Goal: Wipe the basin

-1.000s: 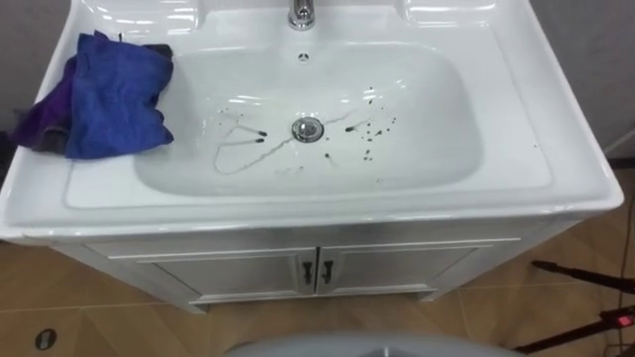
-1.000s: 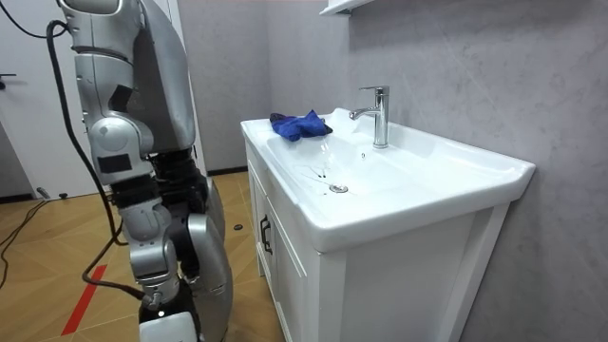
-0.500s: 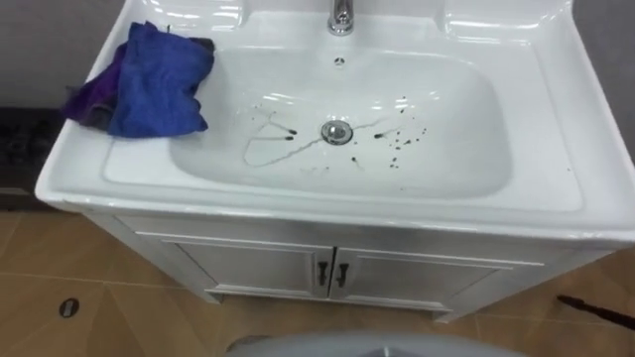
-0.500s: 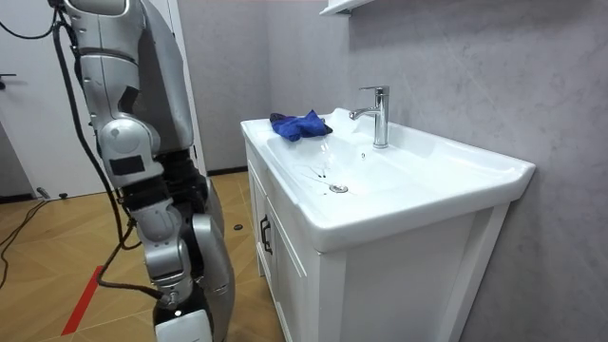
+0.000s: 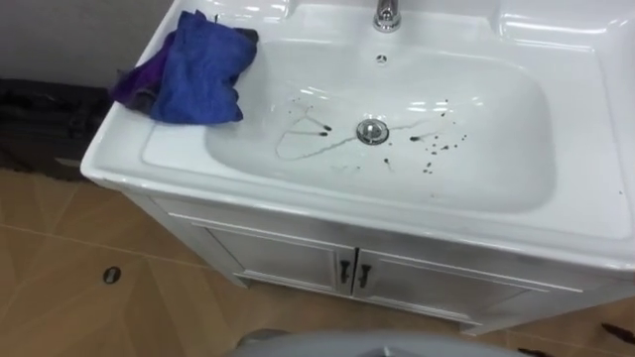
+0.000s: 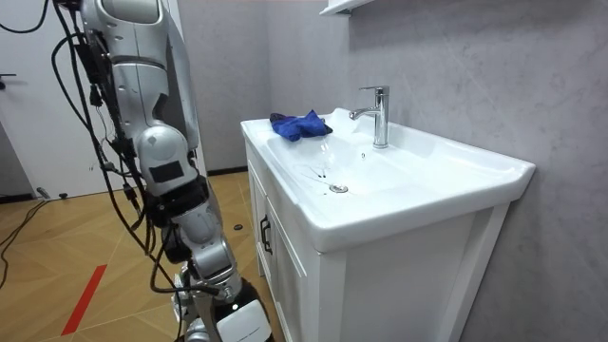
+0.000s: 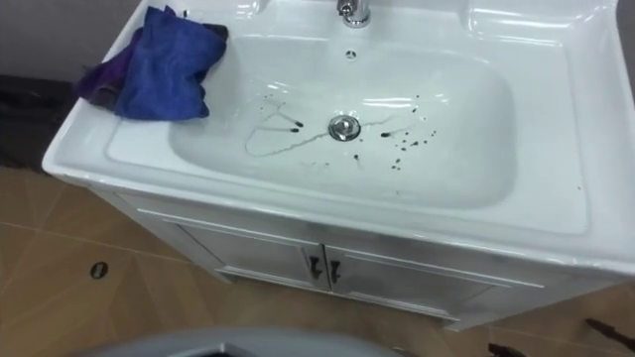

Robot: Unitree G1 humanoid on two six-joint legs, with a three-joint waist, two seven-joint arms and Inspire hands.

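Room view: right hand (image 6: 217, 306) is hanging near the cabinet (image 6: 290, 275), grip indeterminable; blue cloth (image 5: 195, 67) is lying on basin (image 5: 124, 164) rim.

Your right arm (image 6: 160, 144) hangs down at the room view's left, elbow slightly bent, forearm slanting down toward the near right. Your right hand (image 6: 234, 321) sits low, at the bottom edge.

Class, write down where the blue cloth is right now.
In the left eye view, the blue cloth lies bunched on the basin, on its rear left ledge, left of the tap.
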